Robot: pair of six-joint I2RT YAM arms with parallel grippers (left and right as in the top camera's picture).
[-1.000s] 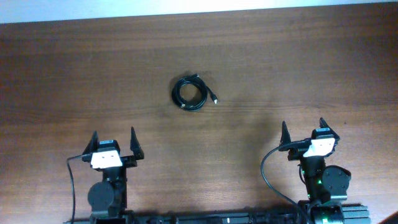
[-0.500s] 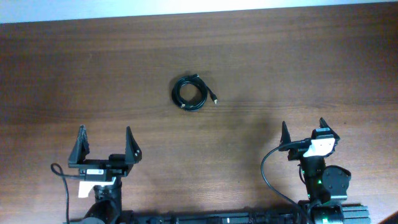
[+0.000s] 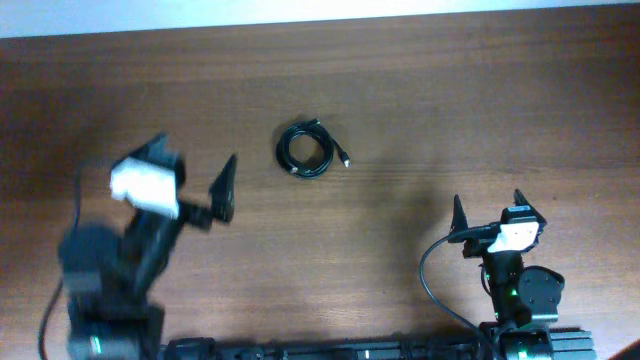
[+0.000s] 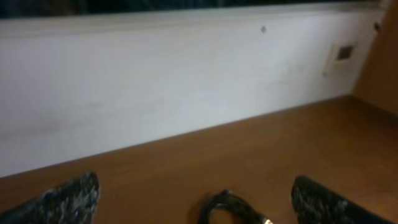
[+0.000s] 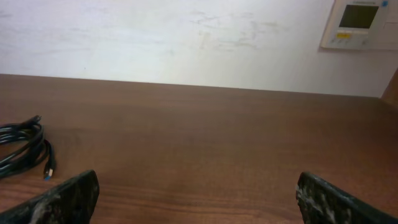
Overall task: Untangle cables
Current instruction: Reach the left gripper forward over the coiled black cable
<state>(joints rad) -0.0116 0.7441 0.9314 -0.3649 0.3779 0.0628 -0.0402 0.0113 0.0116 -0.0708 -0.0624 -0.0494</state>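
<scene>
The cables lie as one small black coil on the wooden table, a plug end sticking out to its right. My left gripper is open and empty, raised and blurred, left of the coil and apart from it. In the left wrist view the coil shows at the bottom edge between the spread fingers, with the left gripper open. My right gripper is open and empty at the front right, far from the coil. In the right wrist view the right gripper is open and the coil lies far left.
A white wall runs along the table's far edge. A wall control panel and a small wall plate hang on it. A thick black arm wire loops beside the right arm's base.
My left arm has lifted and swung forward and right towards the coil, its gripper still open. The right arm and the coil have not moved.
</scene>
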